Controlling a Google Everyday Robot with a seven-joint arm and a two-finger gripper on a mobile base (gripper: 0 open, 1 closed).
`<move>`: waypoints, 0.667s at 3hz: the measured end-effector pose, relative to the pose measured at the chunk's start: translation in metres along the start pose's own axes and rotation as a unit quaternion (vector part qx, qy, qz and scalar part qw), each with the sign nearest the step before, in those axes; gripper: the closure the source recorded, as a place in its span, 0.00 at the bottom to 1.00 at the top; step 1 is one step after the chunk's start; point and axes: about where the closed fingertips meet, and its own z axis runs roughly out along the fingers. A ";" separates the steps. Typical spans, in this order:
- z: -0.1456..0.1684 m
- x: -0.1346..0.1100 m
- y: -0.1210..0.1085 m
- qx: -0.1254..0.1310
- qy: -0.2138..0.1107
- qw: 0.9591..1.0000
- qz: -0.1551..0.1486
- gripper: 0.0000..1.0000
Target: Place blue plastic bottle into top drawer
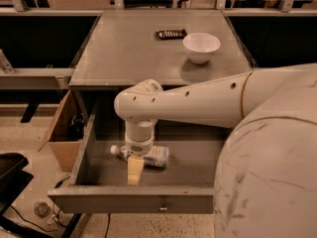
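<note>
The top drawer (pixel 99 200) of the grey table is pulled out, its knob (pixel 162 208) at the centre of the front. The blue plastic bottle (pixel 151 156) lies on its side on the drawer floor, its white cap (pixel 115 149) pointing left. My gripper (pixel 134 166) points straight down into the drawer at the bottle, just right of the cap, and covers the bottle's middle. My white arm reaches in from the right and hides the right end of the drawer.
A white bowl (pixel 201 46) and a dark flat object (pixel 171 33) sit at the back of the tabletop (pixel 129 53). An open cardboard box (pixel 62 133) stands left of the drawer. A black object (pixel 10 175) and cables lie on the floor at left.
</note>
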 end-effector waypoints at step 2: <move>-0.041 0.007 0.000 0.024 -0.020 0.999 -0.025 0.00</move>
